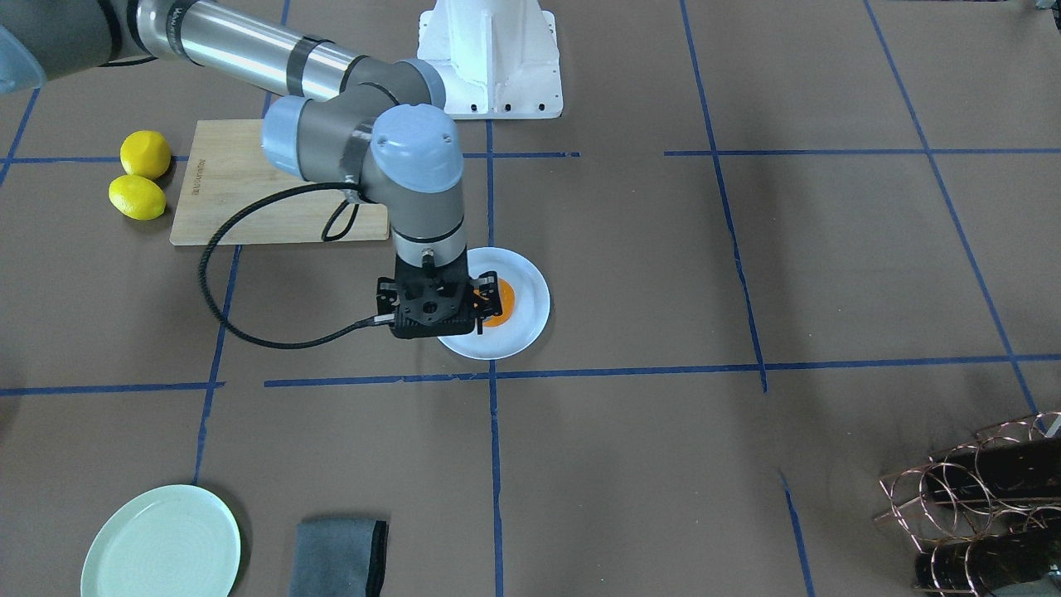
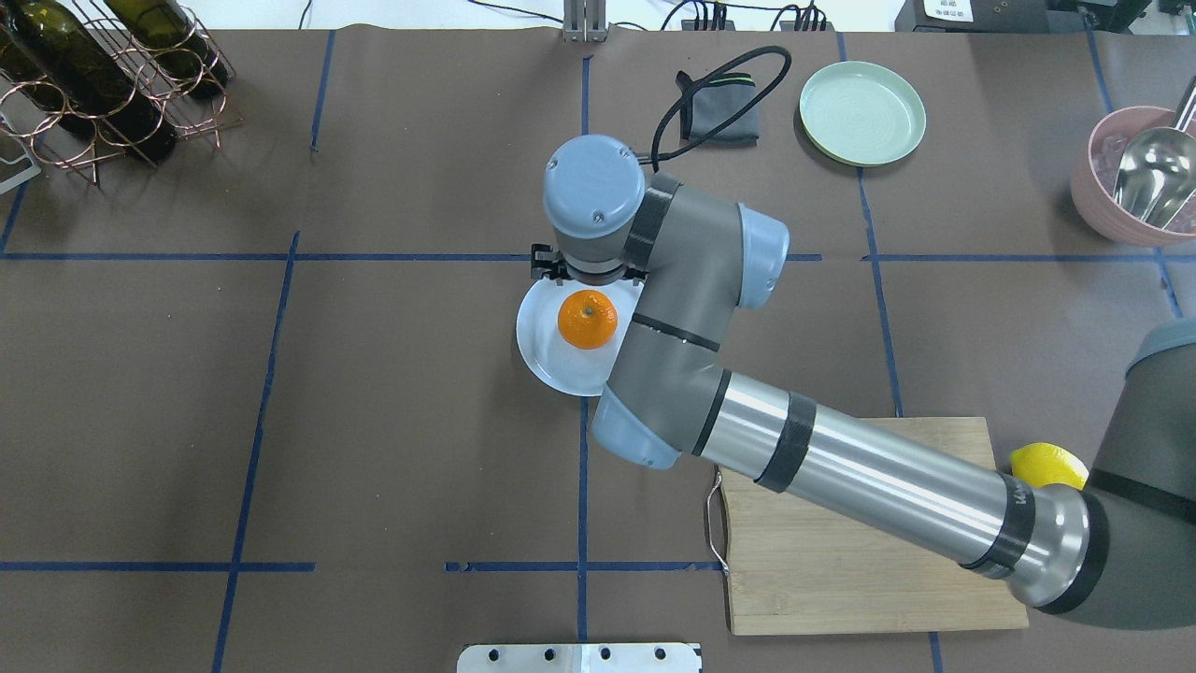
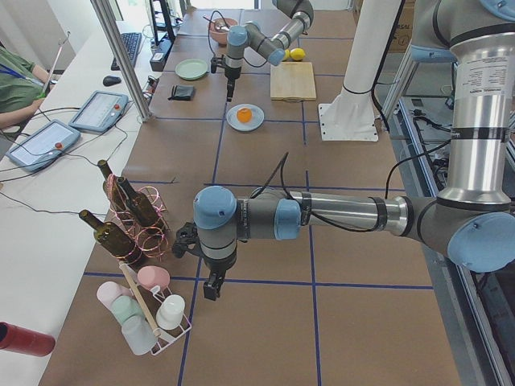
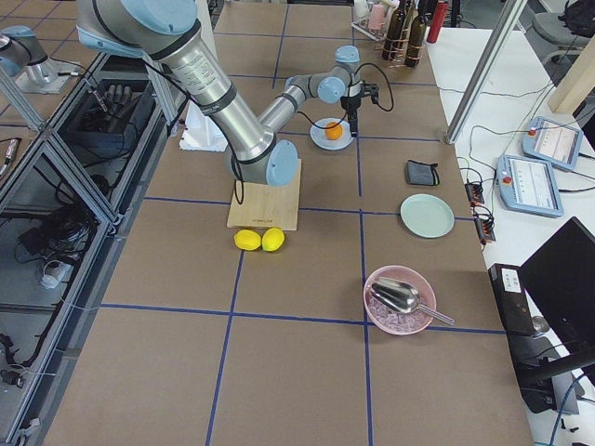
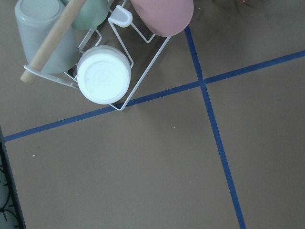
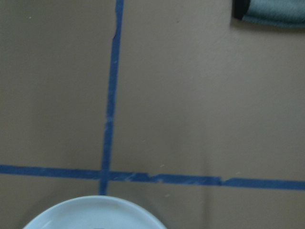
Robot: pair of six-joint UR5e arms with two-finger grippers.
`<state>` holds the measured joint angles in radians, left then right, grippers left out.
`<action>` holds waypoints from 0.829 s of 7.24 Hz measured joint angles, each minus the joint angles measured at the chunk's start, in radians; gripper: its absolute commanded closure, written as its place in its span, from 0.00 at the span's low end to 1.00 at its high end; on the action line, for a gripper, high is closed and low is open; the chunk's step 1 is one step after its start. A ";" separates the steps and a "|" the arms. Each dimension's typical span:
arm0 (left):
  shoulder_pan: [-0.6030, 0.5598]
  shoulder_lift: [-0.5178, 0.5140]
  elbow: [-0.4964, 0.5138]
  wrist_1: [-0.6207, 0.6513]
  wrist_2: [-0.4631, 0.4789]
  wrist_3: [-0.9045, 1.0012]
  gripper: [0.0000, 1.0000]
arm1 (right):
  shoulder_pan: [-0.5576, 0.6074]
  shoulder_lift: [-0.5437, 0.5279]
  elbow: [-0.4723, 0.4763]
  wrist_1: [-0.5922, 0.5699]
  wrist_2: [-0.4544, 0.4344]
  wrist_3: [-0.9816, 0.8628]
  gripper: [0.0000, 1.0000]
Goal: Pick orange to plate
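**Item:** small round bright-orange citrus fruit (image 2: 587,319).

**Location:** lies free in the round white shallow plate with a raised rim (image 2: 540,363), in its far half, about mid-table.

**Handling (judged):**
- Light, with a firm peel that gives a little.
- The dimpled skin is not slippery.
- It rolls easily, though the rim should contain it.

**Best hold (judged):** from above, across the widest girth, with a moderate squeeze.

**Right gripper** (image 1: 435,305): hangs over the plate's far edge, above and beside the fruit. It is apart from the fruit and holds nothing. Its fingers are spread.

**Left gripper** (image 3: 211,283): at the table's left end, well apart, near a white wire rack of pastel mugs (image 3: 153,318). Its fingers are spread.

**Surroundings:** all of these are well apart from the white plate.
- Pale bamboo cutting board (image 2: 869,533): near and right.
- Two yellow lemons (image 1: 145,154): beyond the board.
- Grey folded cloth (image 2: 719,117): far right.
- Pale green flat plate (image 2: 861,112): far right.

**Room (judged):** a straight lift upward meets nothing.
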<state>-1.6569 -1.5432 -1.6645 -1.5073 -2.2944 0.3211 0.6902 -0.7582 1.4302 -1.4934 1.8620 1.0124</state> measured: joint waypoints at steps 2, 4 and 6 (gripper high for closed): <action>0.000 0.025 -0.008 -0.001 -0.075 -0.004 0.00 | 0.191 -0.150 0.090 0.000 0.151 -0.265 0.00; 0.001 0.035 -0.017 -0.004 -0.088 0.000 0.00 | 0.405 -0.301 0.122 -0.001 0.278 -0.601 0.00; 0.001 0.038 -0.020 -0.007 -0.089 0.005 0.00 | 0.599 -0.465 0.126 -0.001 0.325 -0.870 0.00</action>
<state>-1.6557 -1.5056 -1.6844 -1.5147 -2.3836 0.3260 1.2890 -1.2229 1.5559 -1.4942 2.1873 0.1424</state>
